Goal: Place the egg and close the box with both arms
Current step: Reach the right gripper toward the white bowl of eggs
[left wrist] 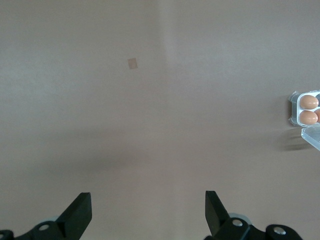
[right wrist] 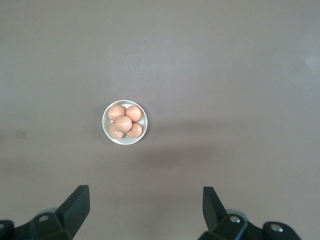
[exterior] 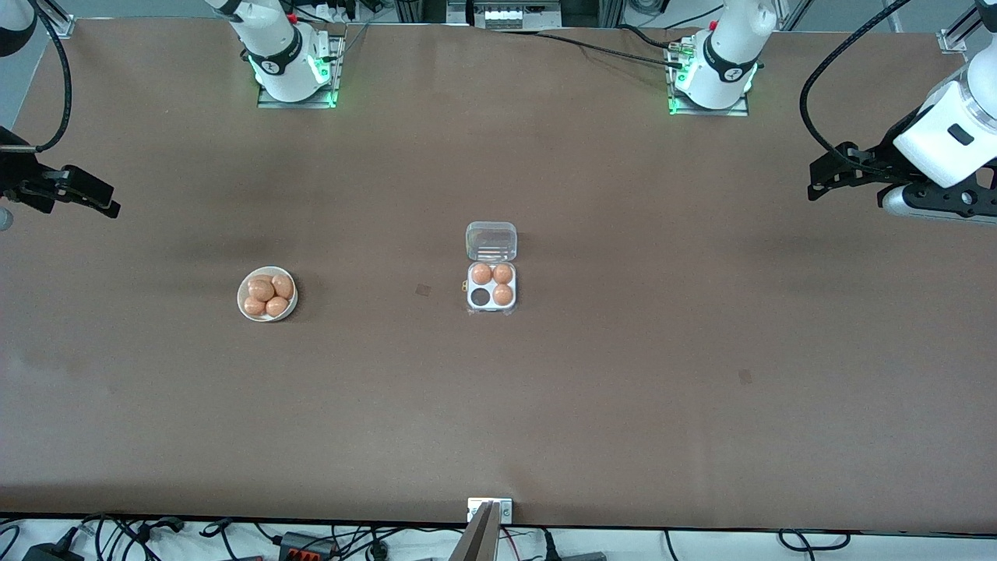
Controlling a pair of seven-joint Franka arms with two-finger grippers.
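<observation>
The box (exterior: 470,285) lies open at the table's middle, its clear lid (exterior: 491,241) folded flat toward the arms' bases. Three orange-brown eggs fill its white tray, and one cell (exterior: 480,296) is dark and bare. In the left wrist view the box (left wrist: 295,107) shows at the frame's edge with two eggs. Several more eggs (exterior: 262,290) are heaped in a round white bowl (exterior: 242,305), also seen in the right wrist view as bowl (right wrist: 106,125) and eggs (right wrist: 123,121). My left gripper (exterior: 816,178) (left wrist: 148,197) hangs open over its end of the table. My right gripper (exterior: 105,199) (right wrist: 146,192) hangs open over the other end. Neither holds anything.
A small tan patch (exterior: 423,290) marks the brown tabletop between bowl and box. A metal bracket (exterior: 489,510) sits at the table's front edge, with cables below it. Both arm bases (exterior: 296,70) (exterior: 713,78) stand along the back edge.
</observation>
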